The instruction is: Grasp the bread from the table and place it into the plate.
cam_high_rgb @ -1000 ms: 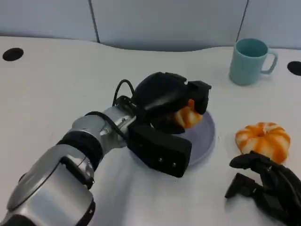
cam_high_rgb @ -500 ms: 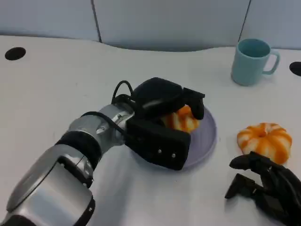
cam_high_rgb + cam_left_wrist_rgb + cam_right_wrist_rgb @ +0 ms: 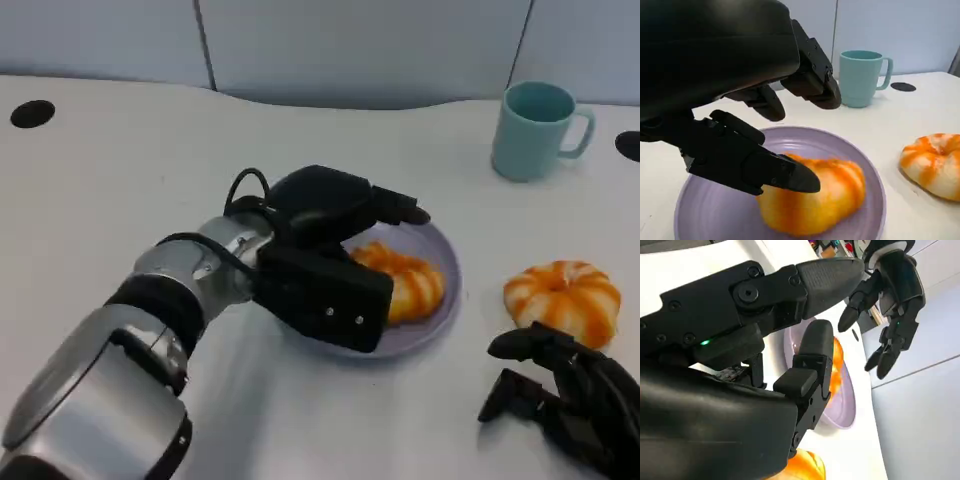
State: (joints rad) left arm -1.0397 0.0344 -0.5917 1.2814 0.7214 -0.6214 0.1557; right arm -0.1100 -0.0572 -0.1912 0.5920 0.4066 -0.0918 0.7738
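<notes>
Hovering over the purple plate (image 3: 440,250) near the table's middle, the robot's left hand (image 3: 325,235) has its fingers spread and grips nothing. The bread (image 3: 405,280), an orange-and-white striped bun, lies on the plate just beneath that hand; the left wrist view shows it (image 3: 815,197) resting on the plate's (image 3: 710,215) floor, with one finger (image 3: 765,167) just above it and the others (image 3: 812,82) raised apart. Whether that lower finger touches the bread cannot be told.

A second striped bun (image 3: 562,297) sits on the white table (image 3: 110,190) toward the right edge, apart from the plate, and shows again in the left wrist view (image 3: 935,165). A teal mug (image 3: 533,130) stands upright near the far right corner, handle turned to the right, well apart from the plate; the left wrist view (image 3: 860,77) places it beyond the plate's far rim.

At the table's near right corner, the right hand (image 3: 570,395) rests low beside the second bun, its fingers loosely curled and apart, with nothing held. From the right wrist view, its fingers (image 3: 815,360) reach toward the plate (image 3: 842,407), and the left hand (image 3: 890,295) hangs spread above it.
</notes>
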